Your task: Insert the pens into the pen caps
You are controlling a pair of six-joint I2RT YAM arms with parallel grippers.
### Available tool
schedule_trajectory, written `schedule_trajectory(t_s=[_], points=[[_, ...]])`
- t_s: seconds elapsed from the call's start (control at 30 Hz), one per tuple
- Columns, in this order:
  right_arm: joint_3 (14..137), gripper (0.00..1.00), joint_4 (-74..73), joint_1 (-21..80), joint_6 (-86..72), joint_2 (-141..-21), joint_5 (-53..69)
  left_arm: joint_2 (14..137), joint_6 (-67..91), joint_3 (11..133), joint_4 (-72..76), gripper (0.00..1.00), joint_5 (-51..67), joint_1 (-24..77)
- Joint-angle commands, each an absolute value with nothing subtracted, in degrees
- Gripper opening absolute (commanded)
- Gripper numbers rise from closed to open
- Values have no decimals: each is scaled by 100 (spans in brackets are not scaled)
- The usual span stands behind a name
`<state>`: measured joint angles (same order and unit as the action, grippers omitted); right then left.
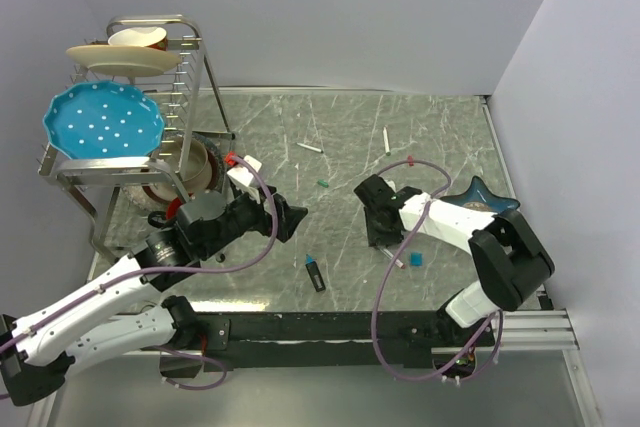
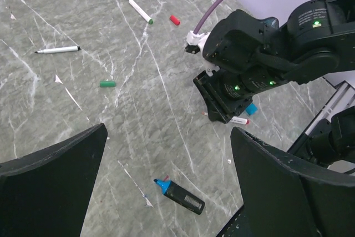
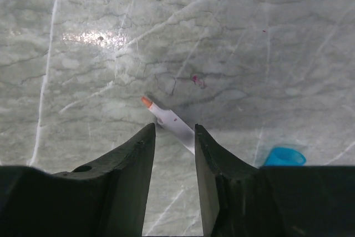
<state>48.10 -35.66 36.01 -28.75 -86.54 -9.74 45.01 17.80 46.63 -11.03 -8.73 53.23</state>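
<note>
My right gripper (image 1: 378,235) is low over the table, its jaws slightly apart astride a white pen with a red tip (image 3: 172,121) that lies on the stone. A blue cap (image 3: 284,155) lies just to its right. My left gripper (image 1: 292,217) is wide open and empty above the table; a thick black pen with a blue tip (image 2: 180,192) lies below it. Farther off lie a green cap (image 2: 107,84), a red cap (image 2: 175,20), a black-tipped white pen (image 2: 58,50) and a green-tipped white pen (image 2: 140,10). A small black cap lies beside my left arm.
A metal dish rack (image 1: 190,77) with a blue plate (image 1: 103,120), a cream plate and bowls stands at the back left. A dark blue star-shaped dish (image 1: 480,195) sits at the right edge. A purple cable (image 1: 385,292) loops by the right arm.
</note>
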Motion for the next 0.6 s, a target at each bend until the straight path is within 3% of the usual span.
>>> schedule_trajectory(t_s=[0.0, 0.17, 0.4, 0.57], points=[[4685, 40, -3261, 3595, -2804, -8728, -853, 4570, 1775, 4878, -958, 99, -729, 5335], [4641, 32, -3129, 3595, -2848, -8815, -844, 4597, 1793, 4887, -993, 99, -651, 5335], [4544, 7, -2742, 3586, -2900, -8737, -817, 4623, 1696, 5045, -1204, 99, -667, 5326], [4605, 0, -2620, 3586, -2953, -8264, -949, 4474, 2213, 5177, -1134, 94, -326, 5335]])
